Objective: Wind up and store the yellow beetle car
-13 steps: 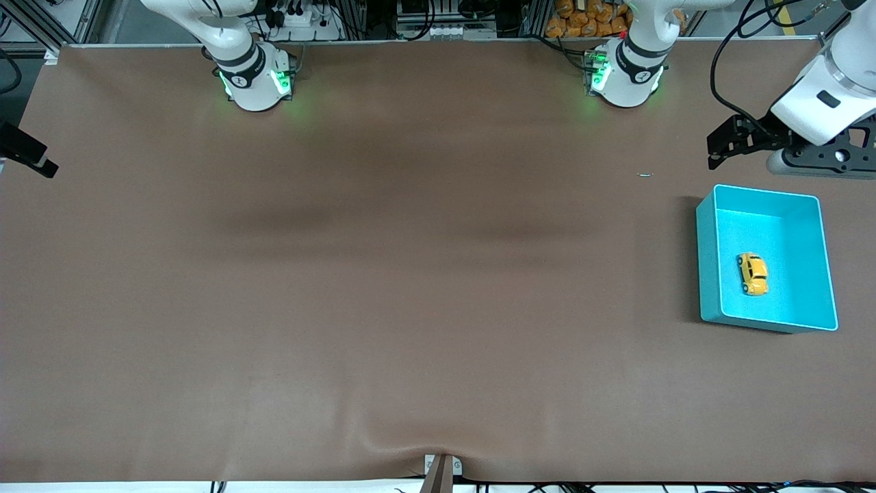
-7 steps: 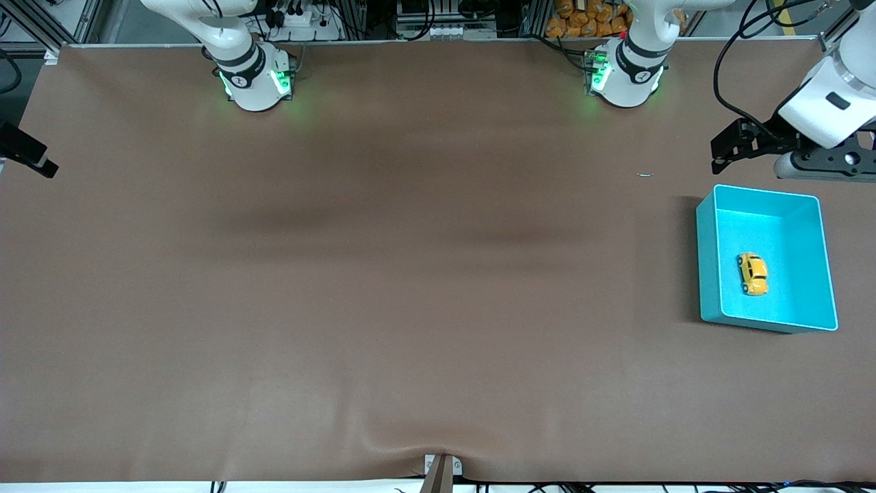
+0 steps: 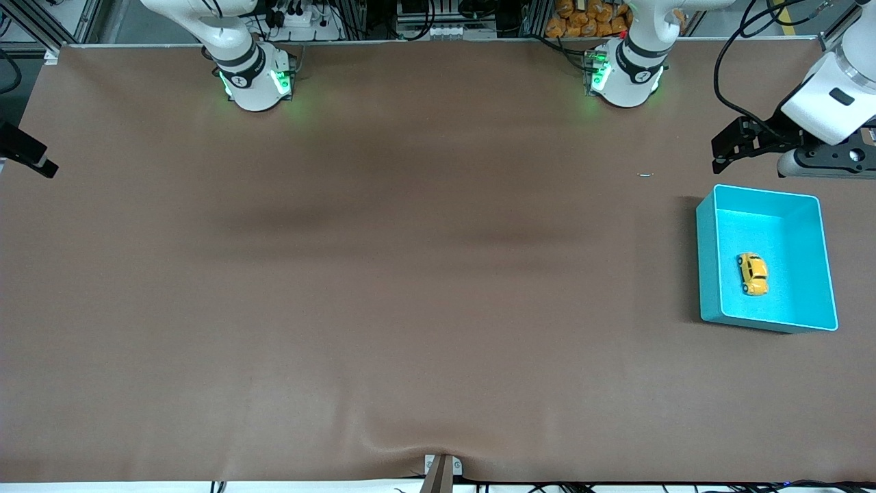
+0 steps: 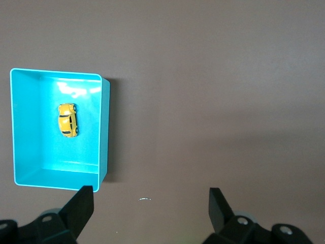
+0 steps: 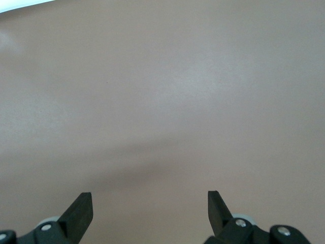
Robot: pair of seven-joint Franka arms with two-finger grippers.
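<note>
Resting on its wheels in the turquoise bin [image 3: 710, 274] at the left arm's end, we find the yellow beetle car [image 3: 752, 274], long axis running toward and away from the front camera. Which end is its nose, we cannot tell. Left gripper [image 4: 151, 201] hangs above the table beside the bin, wide open, empty. Right gripper [image 5: 150, 203] over bare table, likewise spread and empty.

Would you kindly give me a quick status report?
Left gripper open, empty, up near turquoise bin. Right gripper open over bare table. Yellow beetle car in the bin. Nothing obstructing.
</note>
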